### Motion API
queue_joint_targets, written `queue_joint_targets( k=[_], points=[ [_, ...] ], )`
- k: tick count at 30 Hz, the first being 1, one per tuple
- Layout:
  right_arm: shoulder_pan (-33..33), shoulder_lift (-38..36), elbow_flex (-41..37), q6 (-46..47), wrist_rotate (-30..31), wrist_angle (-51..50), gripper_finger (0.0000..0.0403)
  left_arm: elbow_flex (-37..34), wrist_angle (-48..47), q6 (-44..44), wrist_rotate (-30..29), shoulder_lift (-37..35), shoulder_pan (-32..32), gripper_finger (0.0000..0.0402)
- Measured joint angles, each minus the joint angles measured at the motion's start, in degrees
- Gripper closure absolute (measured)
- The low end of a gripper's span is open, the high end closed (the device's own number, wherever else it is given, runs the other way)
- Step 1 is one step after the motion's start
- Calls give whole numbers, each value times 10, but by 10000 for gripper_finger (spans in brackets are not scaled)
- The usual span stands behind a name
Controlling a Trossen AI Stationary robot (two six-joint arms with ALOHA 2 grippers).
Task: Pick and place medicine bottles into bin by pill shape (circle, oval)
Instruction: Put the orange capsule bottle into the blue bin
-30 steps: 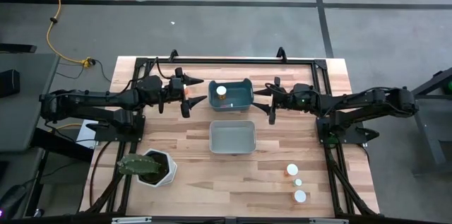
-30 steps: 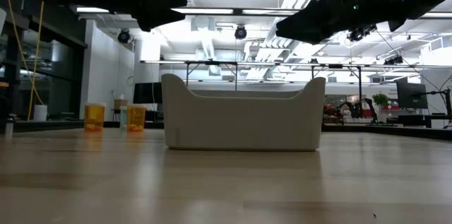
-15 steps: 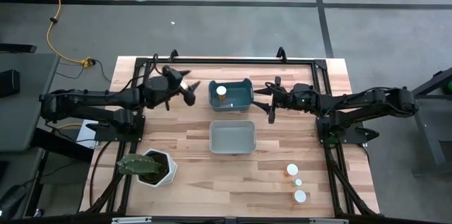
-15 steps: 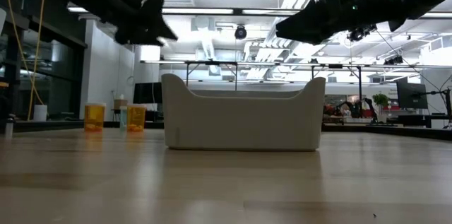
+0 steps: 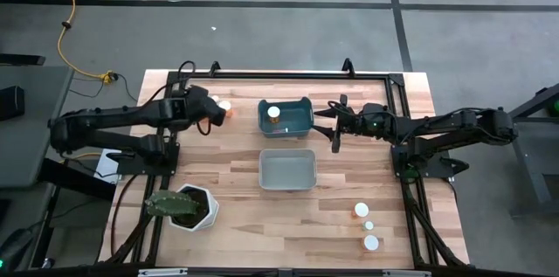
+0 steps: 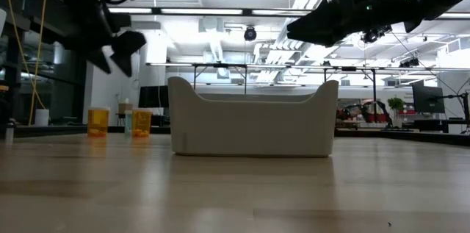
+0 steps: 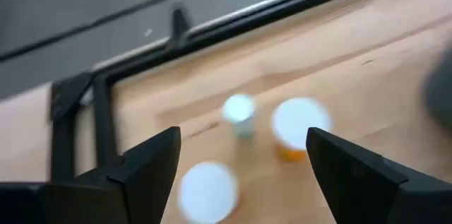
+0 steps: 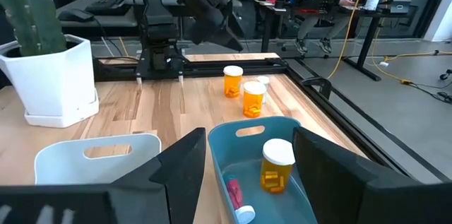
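Note:
Three medicine bottles stand at the table's far left: a white-capped orange one [image 7: 300, 121], a small greenish one [image 7: 239, 109] and a third showing only its white cap [image 7: 206, 190]. My left gripper [image 5: 214, 113] hangs open just above them, fingers pointing down [image 7: 244, 139]. A blue bin [image 5: 286, 117] holds an upright orange bottle [image 8: 277, 164] and a small thing lying on its floor [image 8: 236, 199]. My right gripper [image 5: 333, 124] waits open and empty at the blue bin's right side. Three more bottles [image 5: 367, 225] stand at the near right.
A white bin [image 5: 287, 169] stands at the table's middle, near of the blue bin. A white hexagonal pot with a cactus [image 5: 185, 208] stands at the near left. A black frame rail [image 5: 279, 74] runs along the table's far edge.
My left gripper has drawn away from the blue bin toward the table's left edge, turned and tipped its fingers down over the three far-left bottles. It stays open. The bottles and my right arm have kept still.

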Motion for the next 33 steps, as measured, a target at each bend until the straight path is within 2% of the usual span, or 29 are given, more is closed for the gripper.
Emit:
queue_joint_targets(
  k=[3,12,19,33],
  points=[
    [0,0,0,0,0,5,197,-3,-20,-28,2,0,18,108],
    [0,0,0,0,0,13,197,-39,3,-5,20,0,53,108],
    [0,0,0,-2,0,13,197,-62,63,33,24,0,53,108],
    [0,0,0,0,0,13,197,-79,69,23,45,0,53,108]
  ],
)
